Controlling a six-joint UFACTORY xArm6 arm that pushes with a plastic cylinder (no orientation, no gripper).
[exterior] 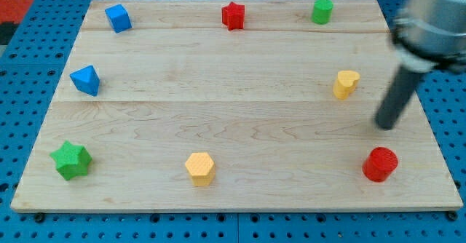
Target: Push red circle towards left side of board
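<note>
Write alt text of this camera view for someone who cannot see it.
A dark rod's tip hovers just above a red circle at the bottom right of a wooden board. Seven other small coloured blocks sit scattered around the board's edges.

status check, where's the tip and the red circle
My tip above red circle, slightly to the view's right, apart. Circle near board's bottom right corner. Yellow hexagon in leftward path; green star beyond.

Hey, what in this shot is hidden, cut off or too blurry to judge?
- Arm above my tip: motion-blurred and cut off by the view's top right corner.
- Whether my tip touches the board: one view cannot settle it.
- My tip sits above the red circle, apart from it.
</note>
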